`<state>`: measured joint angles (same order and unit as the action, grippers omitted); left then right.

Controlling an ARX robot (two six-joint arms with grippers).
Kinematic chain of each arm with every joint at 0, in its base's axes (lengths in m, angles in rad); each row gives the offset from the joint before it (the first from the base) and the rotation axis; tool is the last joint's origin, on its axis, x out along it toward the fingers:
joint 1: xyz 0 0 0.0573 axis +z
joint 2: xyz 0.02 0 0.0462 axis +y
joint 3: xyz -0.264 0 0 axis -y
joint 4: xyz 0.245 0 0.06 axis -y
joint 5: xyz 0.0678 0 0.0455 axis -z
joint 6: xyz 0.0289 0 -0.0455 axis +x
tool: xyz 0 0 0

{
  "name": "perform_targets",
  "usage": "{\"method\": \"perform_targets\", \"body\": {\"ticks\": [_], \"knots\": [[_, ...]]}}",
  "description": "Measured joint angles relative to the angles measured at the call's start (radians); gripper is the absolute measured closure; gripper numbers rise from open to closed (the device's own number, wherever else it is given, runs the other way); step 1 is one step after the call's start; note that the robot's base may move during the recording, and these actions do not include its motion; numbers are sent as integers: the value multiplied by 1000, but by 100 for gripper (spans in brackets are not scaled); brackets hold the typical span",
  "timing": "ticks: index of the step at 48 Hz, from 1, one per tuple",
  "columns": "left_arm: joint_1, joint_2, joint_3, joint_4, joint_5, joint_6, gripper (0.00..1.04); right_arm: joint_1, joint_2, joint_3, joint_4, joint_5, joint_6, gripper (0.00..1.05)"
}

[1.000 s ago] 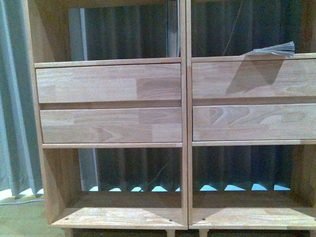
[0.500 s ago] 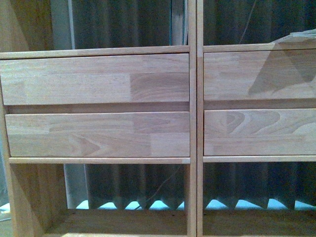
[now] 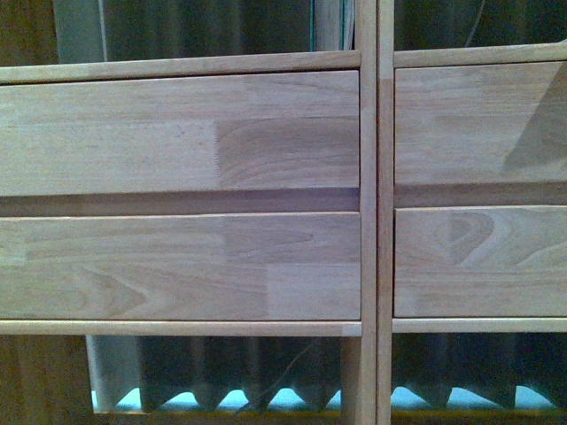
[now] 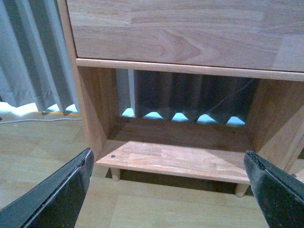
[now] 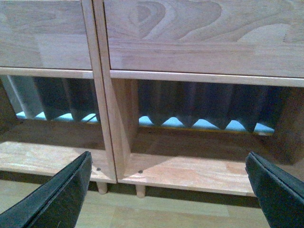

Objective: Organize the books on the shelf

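Observation:
The light-brown wooden shelf (image 3: pixel 177 133) fills the front view, with wide drawer fronts on both sides of the central double upright (image 3: pixel 374 212). A narrow upright teal-edged book (image 3: pixel 330 22) shows at the top, against that upright in the upper left compartment. The thin floppy book is out of view. Neither gripper shows in the front view. My left gripper (image 4: pixel 167 154) is open and empty, low in front of the empty bottom left compartment (image 4: pixel 175 159). My right gripper (image 5: pixel 167 156) is open and empty before the empty bottom right compartment (image 5: pixel 190 173).
Dark pleated curtains (image 4: pixel 190 95) hang behind the backless compartments, and paler ones (image 4: pixel 33 57) hang beside the shelf. A thin cable (image 4: pixel 228 97) runs behind it. Short peg legs (image 4: pixel 115 173) stand on the wooden floor (image 4: pixel 166 209).
The front view has closed in on the shelf, and the drawer fronts now fill it. The floppy book on the upper right board has passed out of view.

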<state>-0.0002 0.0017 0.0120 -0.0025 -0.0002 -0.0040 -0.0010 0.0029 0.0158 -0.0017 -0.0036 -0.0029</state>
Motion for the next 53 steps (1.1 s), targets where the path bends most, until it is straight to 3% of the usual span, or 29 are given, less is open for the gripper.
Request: {"method": "perform_targets", "body": {"ticks": [53], "knots": [[0, 0, 0, 0, 0, 0, 7, 0, 0, 0, 0, 0, 0, 7]]}}
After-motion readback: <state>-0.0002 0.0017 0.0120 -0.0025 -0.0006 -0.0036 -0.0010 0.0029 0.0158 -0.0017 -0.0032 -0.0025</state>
